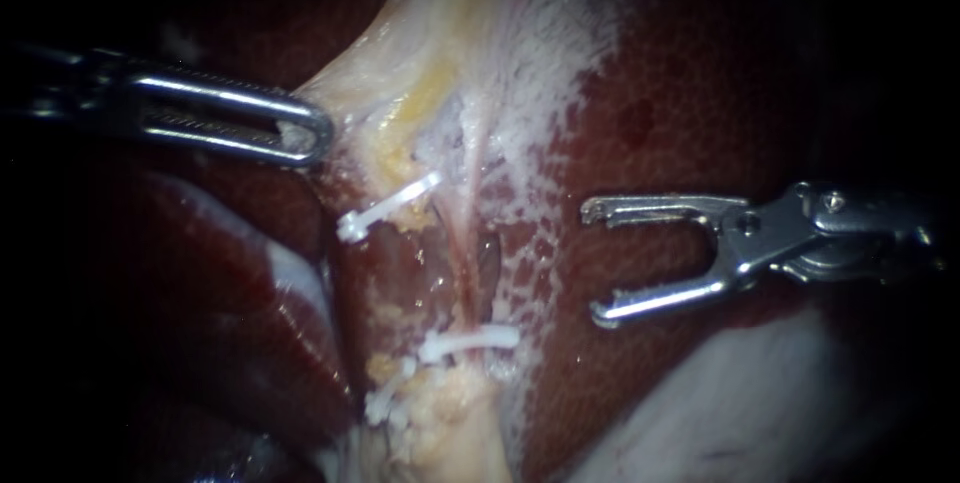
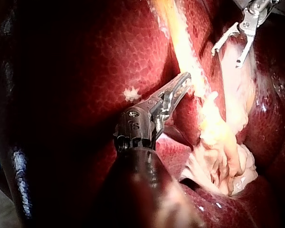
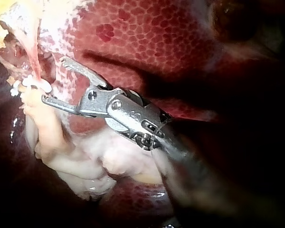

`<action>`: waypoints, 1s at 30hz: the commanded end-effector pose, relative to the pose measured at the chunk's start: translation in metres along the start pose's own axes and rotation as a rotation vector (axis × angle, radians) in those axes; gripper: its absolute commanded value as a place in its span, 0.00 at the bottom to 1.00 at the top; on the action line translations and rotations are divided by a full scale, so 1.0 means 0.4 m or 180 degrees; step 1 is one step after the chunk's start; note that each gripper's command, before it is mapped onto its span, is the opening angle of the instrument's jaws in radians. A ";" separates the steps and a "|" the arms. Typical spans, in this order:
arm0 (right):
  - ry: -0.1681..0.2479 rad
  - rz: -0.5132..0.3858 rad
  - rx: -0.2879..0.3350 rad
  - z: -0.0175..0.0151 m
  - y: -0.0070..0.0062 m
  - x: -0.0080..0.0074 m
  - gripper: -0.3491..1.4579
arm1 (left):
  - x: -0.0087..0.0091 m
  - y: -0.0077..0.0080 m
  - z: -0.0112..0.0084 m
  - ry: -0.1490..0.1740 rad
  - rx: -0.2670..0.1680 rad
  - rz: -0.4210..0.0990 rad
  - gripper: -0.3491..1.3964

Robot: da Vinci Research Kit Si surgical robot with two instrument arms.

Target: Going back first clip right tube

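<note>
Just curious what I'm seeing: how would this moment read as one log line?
left instrument: shut on pale tissue | right instrument: open, empty, over liver | white clips: clear of both instruments

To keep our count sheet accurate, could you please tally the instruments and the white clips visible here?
Instruments: 2 (left instrument, jaws shut on pale tissue; right instrument, jaws open)
White clips: 3 (upper clip, middle clip, lowest clip)
Total: 5
</note>
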 end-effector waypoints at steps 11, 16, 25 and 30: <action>-0.0001 0.0000 0.0017 -0.0016 -0.0014 -0.0006 0.52 | 0.0058 0.0056 0.0065 0.0045 0.0017 -0.0006 0.00; -0.0001 -0.0002 0.0023 -0.0025 -0.0019 -0.0008 0.52 | 0.0099 0.0097 0.0124 0.0106 0.0039 -0.0044 0.00; -0.0001 -0.0003 0.0025 -0.0025 -0.0025 -0.0006 0.52 | 0.0150 0.0092 0.0210 0.0198 0.0123 -0.0090 0.00; -0.0001 -0.0002 0.0023 -0.0022 -0.0027 -0.0004 0.52 | 0.0152 0.0081 0.0218 0.0212 0.0130 -0.0103 0.00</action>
